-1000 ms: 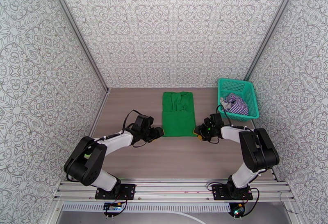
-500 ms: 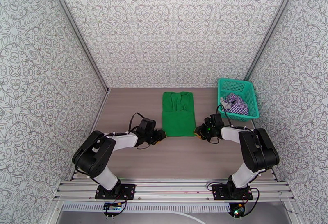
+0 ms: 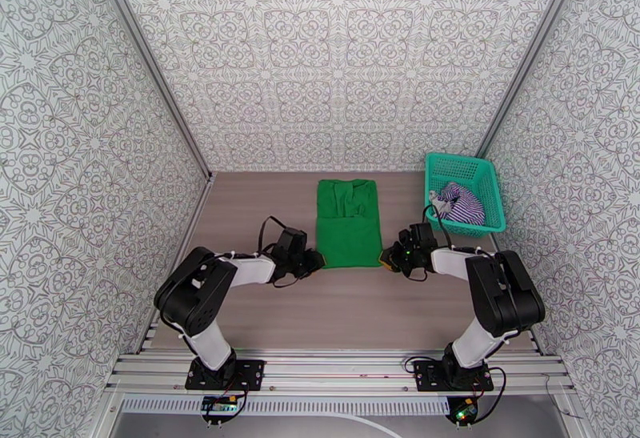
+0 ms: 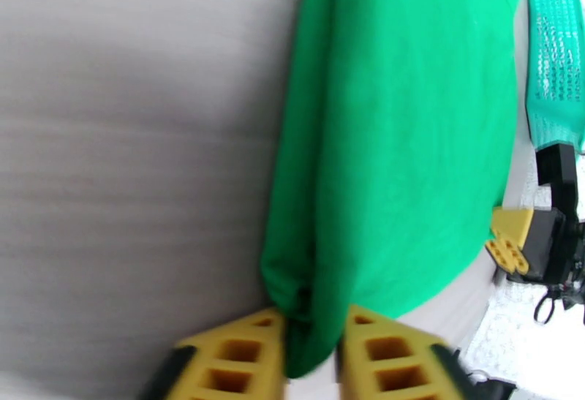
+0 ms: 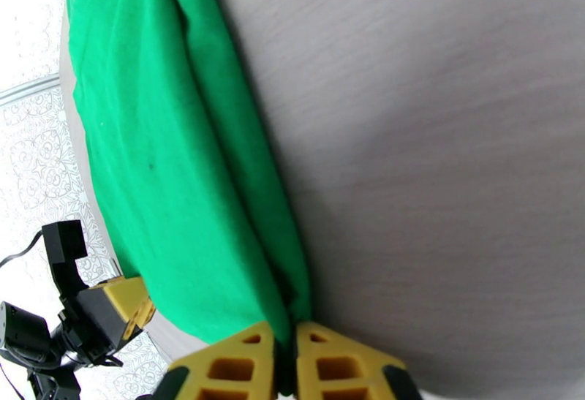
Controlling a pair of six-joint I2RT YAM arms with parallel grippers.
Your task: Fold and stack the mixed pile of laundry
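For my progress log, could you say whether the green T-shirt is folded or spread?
Folded: the green T-shirt lies as a narrow rectangle, no sleeves spread.

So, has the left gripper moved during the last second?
Yes, slightly. Judged against the fixed teal basket, the left gripper has shifted right, and it is now at the near left corner of the green T-shirt.

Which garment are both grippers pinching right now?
The green T-shirt, folded on the table: left gripper and right gripper each clamp a near corner. The striped top lies bunched in the teal basket, untouched.
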